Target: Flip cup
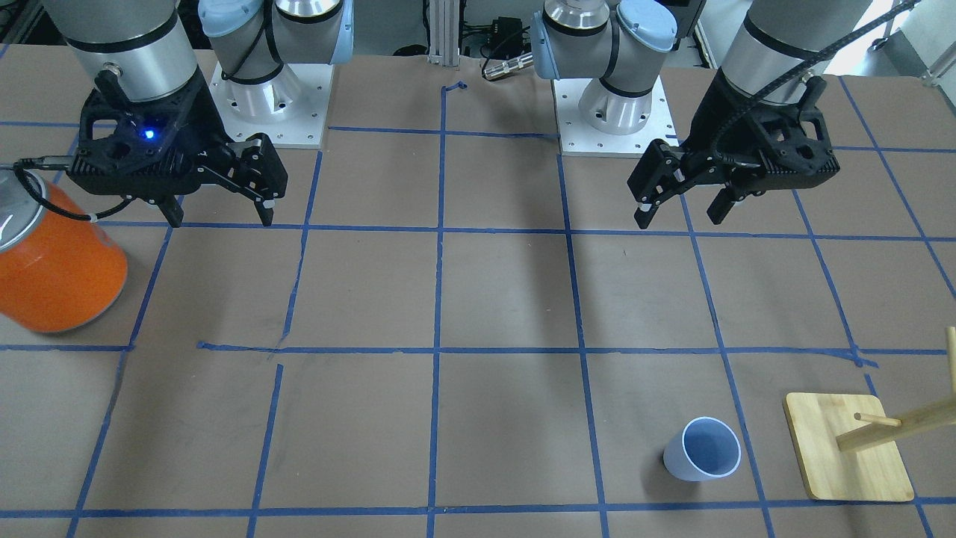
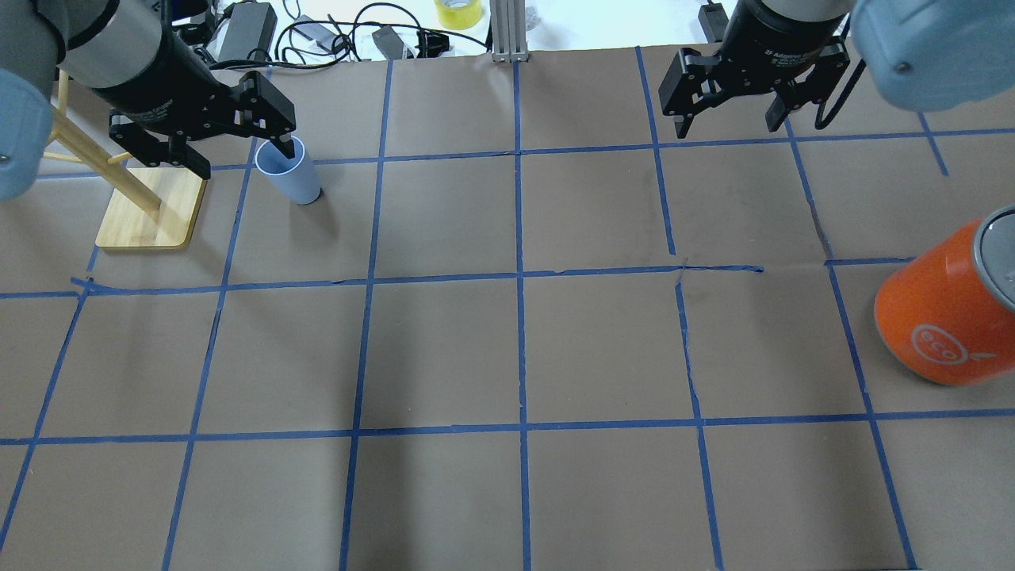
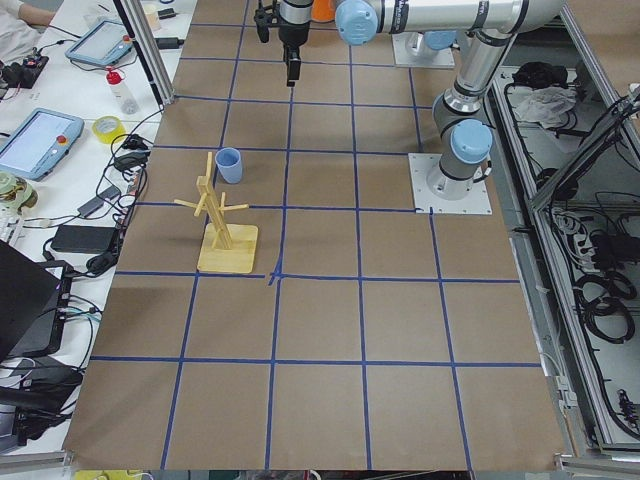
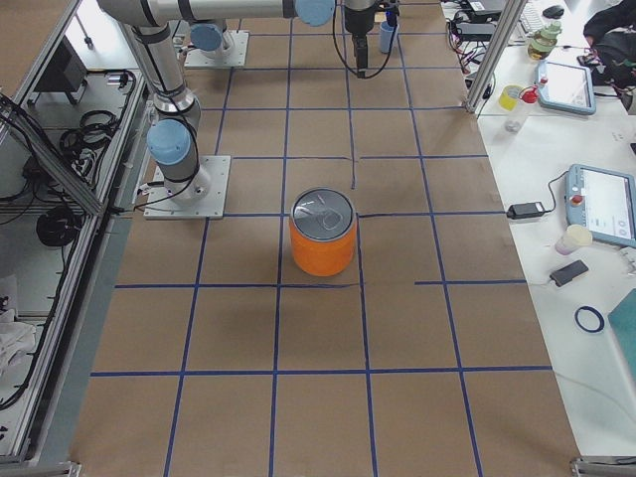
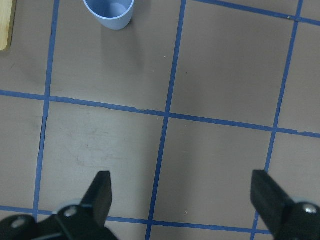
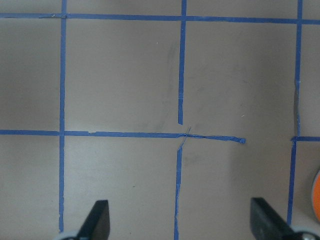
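Pale bluish-white plastic, blue inside: showing the cup (image 1: 702, 448) standing upright, mouth up, on the brown-papered tabletop (image 1: 508, 299), within one of the squares marked out in blue tape. Placing it near the operators' edge, just beside the flat base of a wooden peg stand (image 1: 844, 448) and not touching it. Catching the left hand (image 1: 683, 213) hanging in the air on the robot's side of the cup, fingers (image 5: 102, 192) spread wide and gripping nothing. Looking through that hand's wrist camera, finding the cup well ahead of the fingertips, at the top edge of the picture. Seeming, from overhead, to lay one fingertip over the cup's rim, though showing clear space between them from the front. Catching the right hand (image 1: 220, 217) across the tabletop in the same pose, spread wide, holding nothing, hovering over paper and crossing tape lines. Showing a large orange can (image 1: 60, 261) with a silver top standing upright near that hand, toward the tabletop's end, well apart from the cup
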Available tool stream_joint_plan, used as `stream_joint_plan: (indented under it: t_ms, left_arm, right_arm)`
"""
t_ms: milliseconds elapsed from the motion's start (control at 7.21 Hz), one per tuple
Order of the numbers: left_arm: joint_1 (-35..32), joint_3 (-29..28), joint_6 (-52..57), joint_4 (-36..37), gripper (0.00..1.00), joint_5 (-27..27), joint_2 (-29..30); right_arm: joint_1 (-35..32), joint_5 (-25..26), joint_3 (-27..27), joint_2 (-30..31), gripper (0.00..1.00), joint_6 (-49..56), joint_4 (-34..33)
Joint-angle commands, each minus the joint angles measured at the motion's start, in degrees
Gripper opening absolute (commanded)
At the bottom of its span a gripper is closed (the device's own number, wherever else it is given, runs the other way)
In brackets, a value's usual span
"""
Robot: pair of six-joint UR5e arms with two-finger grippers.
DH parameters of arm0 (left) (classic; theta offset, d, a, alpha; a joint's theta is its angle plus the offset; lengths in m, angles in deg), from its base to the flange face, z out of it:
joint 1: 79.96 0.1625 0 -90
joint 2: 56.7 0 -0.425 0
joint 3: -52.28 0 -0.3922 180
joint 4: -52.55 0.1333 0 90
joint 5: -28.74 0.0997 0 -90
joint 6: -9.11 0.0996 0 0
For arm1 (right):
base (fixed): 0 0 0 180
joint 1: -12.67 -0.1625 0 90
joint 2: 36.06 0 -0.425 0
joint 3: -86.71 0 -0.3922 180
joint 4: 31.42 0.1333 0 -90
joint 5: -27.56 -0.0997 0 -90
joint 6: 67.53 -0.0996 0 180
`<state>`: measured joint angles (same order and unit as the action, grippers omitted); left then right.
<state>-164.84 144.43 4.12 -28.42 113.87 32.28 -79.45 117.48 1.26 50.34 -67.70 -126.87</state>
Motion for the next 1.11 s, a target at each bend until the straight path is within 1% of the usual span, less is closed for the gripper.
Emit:
stream_joint_plan:
  t_ms: [0,139,971]
  left_arm:
    - [-0.20,-0.21,0.94,-0.50,1.00,0.30,-0.03]
    - [-0.38,-0.30,1.12,-1.11,1.00,3.78,-0.82]
    - [-0.82,0.05,0.42,-1.47,1.00,4.44,-0.56]
  right_arm:
    - [-0.08,0.00,0.01,0.00,1.00,0.00,0.00]
    - [0.00,0.00,-0.08,0.00,1.00,0.00,0.00]
    - [0.00,0.00,-0.08,0.00,1.00,0.00,0.00]
